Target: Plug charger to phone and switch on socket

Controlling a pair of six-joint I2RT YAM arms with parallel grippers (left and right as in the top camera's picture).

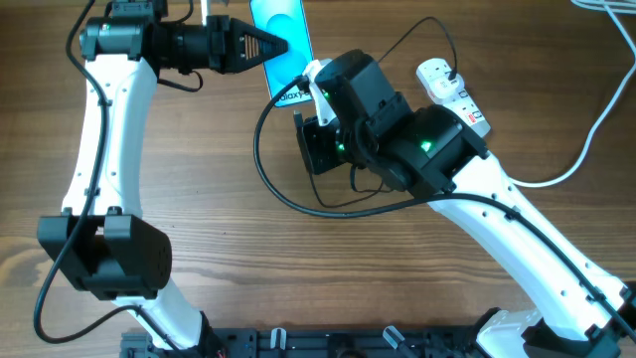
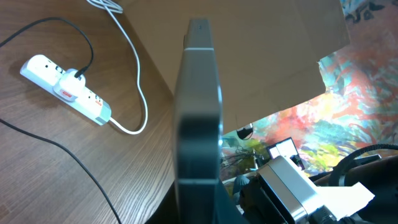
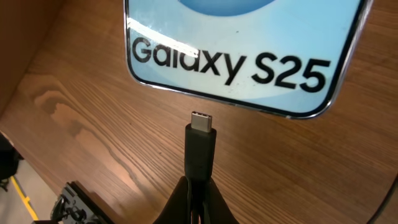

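The phone (image 1: pixel 281 35) is held up well above the table, with my left gripper (image 1: pixel 283 47) shut on its side. In the left wrist view it shows edge-on (image 2: pixel 199 106), rising from between the dark jaws of the left gripper (image 2: pixel 199 202). In the right wrist view its white end reads "Galaxy S25" (image 3: pixel 242 59). My right gripper (image 3: pixel 200 186) is shut on the charger (image 3: pixel 201 146). The metallic tip points at the phone's bottom edge, a small gap short of it. The right gripper (image 1: pixel 314 82) sits just below the phone. The socket (image 1: pixel 452 91) lies at the right, with the charger's adapter plugged in.
The black charger cable (image 1: pixel 260 159) loops across the table under my right arm and back up to the socket (image 2: pixel 65 87). A thick white cord (image 1: pixel 596 119) runs from the socket toward the far right corner. Colourful clutter (image 2: pixel 323 130) lies beyond the table edge.
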